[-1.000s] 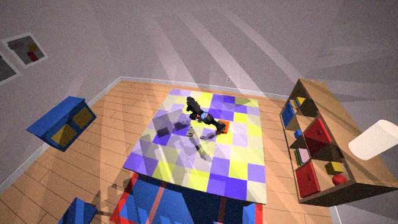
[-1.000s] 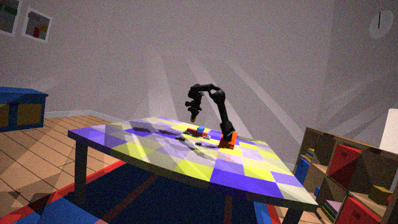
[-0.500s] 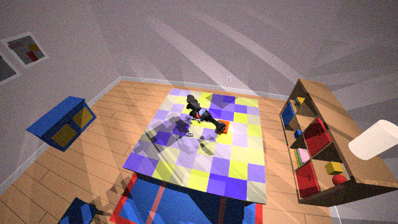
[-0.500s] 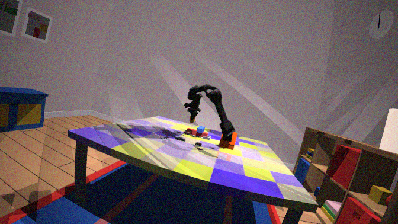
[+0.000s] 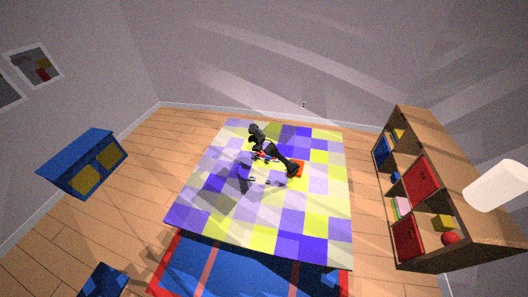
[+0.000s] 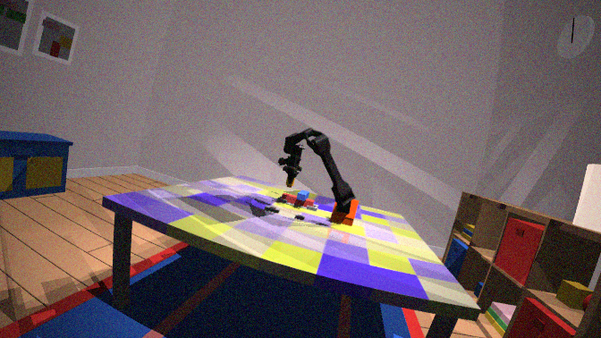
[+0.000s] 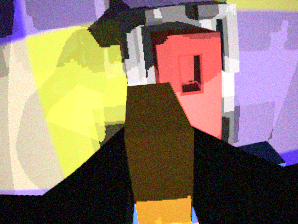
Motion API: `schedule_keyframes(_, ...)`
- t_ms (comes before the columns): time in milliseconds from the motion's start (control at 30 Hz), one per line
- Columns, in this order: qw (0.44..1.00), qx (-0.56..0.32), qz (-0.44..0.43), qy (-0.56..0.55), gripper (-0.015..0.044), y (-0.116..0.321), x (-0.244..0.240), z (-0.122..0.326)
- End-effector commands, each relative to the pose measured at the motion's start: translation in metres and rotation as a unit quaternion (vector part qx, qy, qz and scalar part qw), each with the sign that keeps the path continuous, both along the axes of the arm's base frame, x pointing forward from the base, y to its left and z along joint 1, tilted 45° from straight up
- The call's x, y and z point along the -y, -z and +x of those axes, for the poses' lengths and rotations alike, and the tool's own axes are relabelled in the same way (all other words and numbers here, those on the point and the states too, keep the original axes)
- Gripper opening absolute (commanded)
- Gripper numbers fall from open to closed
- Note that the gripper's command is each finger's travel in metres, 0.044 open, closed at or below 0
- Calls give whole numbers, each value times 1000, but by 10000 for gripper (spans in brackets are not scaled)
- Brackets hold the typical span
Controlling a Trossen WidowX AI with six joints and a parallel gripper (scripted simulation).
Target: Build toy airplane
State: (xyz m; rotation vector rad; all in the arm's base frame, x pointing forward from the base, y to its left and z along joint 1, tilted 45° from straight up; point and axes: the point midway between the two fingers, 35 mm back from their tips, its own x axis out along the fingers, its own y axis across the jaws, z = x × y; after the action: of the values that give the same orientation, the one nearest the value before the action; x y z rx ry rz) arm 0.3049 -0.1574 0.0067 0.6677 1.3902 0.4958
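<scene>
My gripper (image 6: 290,181) (image 7: 153,133) is shut on the tail fin (image 6: 292,183) (image 7: 159,145), which looks orange-yellow, brown in shade. It hangs above the table, over the tail end of the fuselage, with a gap below the fin in the exterior view. The red fuselage (image 6: 290,197) (image 7: 210,112) lies in the white and grey cradle (image 7: 230,80). Its tail socket (image 7: 191,75) shows as an empty slot just beyond the fin in the wrist view. The blue wing (image 5: 269,156) (image 6: 302,195) sits across the top of the fuselage. The fin's lower tab cannot be made out clearly.
Two small holders stand on the checkered table in front of the cradle, a left one (image 5: 251,178) (image 6: 271,209) and a right one (image 5: 268,181) (image 6: 300,217). The arm's base stands by an orange block (image 5: 300,169) (image 6: 351,212) to the right of the cradle.
</scene>
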Motion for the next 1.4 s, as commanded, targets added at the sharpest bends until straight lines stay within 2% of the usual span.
schedule_keyframes(0,1000,6,-2,-4,0,12,9,3)
schedule_keyframes(267,1000,10,2,-8,0,32,16,4)
schedule_keyframes(367,1000,10,2,-8,65,31,16,5)
schedule_keyframes(1367,1000,10,2,-8,65,32,17,5)
